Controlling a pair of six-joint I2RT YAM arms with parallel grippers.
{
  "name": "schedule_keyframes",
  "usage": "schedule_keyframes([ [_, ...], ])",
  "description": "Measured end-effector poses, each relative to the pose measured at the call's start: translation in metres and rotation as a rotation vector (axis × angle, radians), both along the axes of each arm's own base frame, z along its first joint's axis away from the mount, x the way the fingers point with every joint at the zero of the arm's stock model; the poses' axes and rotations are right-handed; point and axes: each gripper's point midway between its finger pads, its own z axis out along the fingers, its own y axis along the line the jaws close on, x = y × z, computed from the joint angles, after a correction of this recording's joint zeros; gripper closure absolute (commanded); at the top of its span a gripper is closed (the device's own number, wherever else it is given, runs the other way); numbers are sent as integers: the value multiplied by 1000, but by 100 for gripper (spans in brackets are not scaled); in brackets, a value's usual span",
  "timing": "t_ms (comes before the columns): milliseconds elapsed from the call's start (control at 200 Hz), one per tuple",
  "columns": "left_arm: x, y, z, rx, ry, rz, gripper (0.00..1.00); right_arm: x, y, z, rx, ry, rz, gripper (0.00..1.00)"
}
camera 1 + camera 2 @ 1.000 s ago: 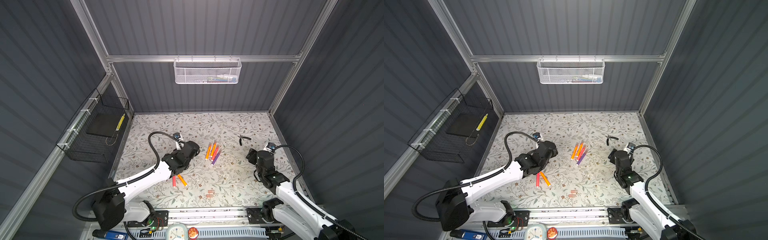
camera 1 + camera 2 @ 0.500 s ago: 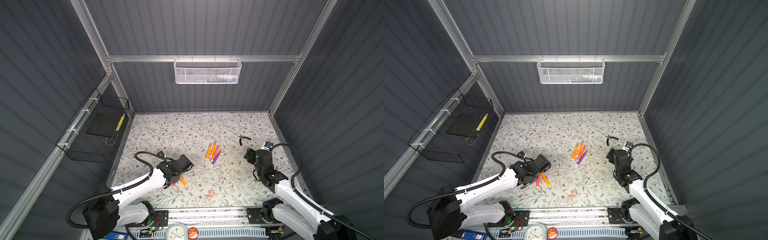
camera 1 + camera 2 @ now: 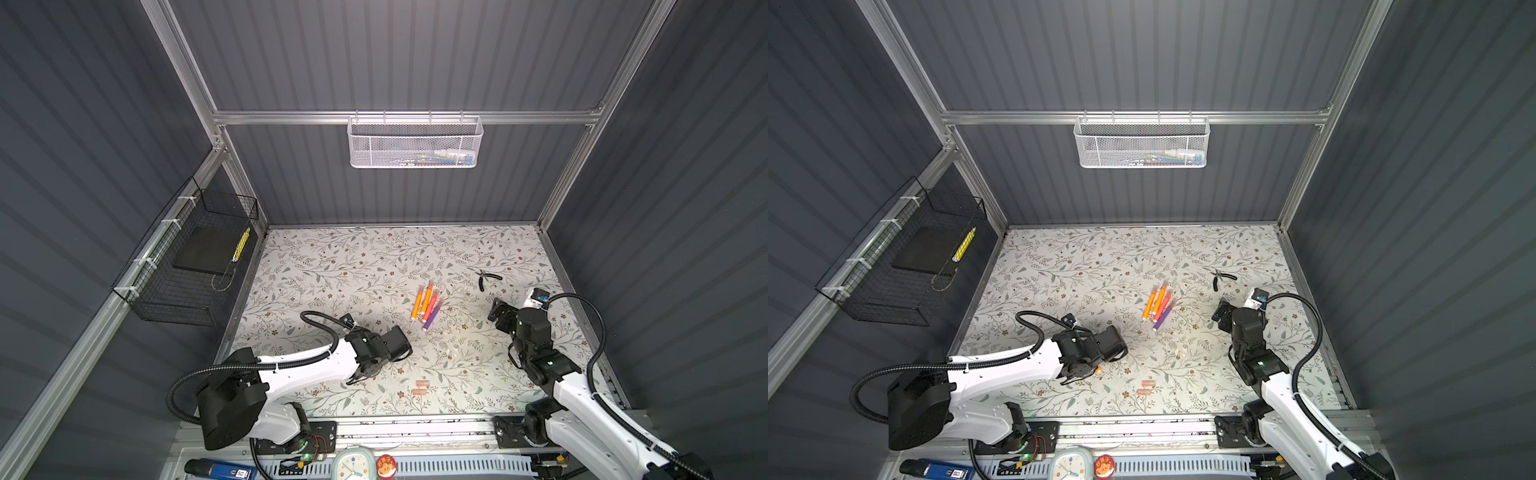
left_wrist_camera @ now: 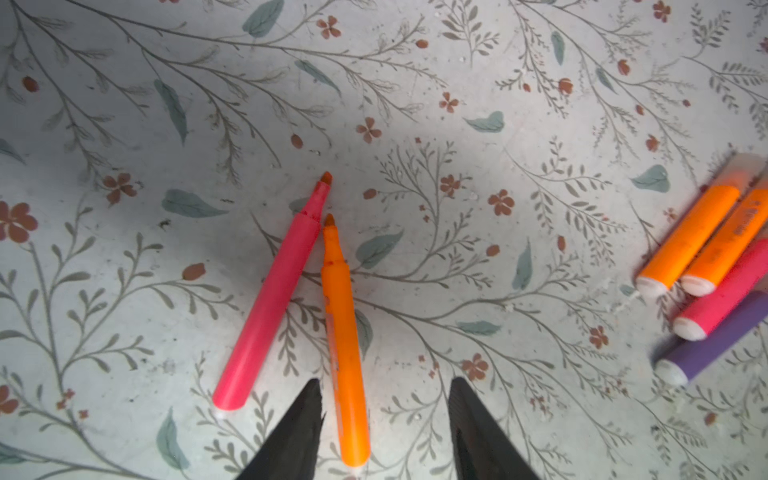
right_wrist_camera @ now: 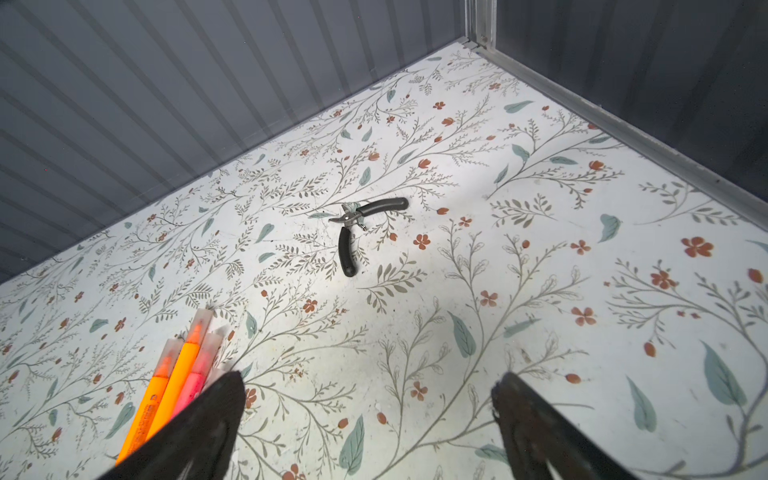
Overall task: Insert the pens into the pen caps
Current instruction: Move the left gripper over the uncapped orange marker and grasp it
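Ribbed grey walls (image 3: 415, 62) close in table (image 3: 332, 266) on three sides. Floral top is bare across its far edge in both top views, so widest free room lies there. Left claw (image 4: 385, 380) lower centre, released, prongs straddling tail of orange pen (image 4: 343, 332); pink pen (image 4: 270, 307) just beside. Right claw (image 5: 370, 376) centre right, spread wide, empty. Four capped pens (image 3: 426, 305) bunched mid-table. Pliers (image 3: 484, 277) to their upper right. Two pen caps (image 3: 420, 386) near lower edge.
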Motion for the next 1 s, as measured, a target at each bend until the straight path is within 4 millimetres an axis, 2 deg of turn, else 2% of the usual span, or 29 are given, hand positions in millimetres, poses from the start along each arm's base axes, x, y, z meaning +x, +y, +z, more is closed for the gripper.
schedule_keyframes([
  [130, -11, -4, -14, -3, 16, 5, 47, 1, 1, -6, -6, 27, 4, 5],
  [330, -20, -3, -43, 72, 74, 39, 44, 2, 2, -3, -1, 17, 9, 4],
  [455, -22, -3, -53, 93, 97, 58, 43, 1, 3, -1, 3, 9, 12, 4],
  [780, -21, -2, -55, 91, 93, 90, 60, 2, 3, 0, 4, 9, 13, 4],
  [1000, -21, -1, -56, 105, 91, 93, 65, 2, 3, 0, 5, 9, 15, 4],
])
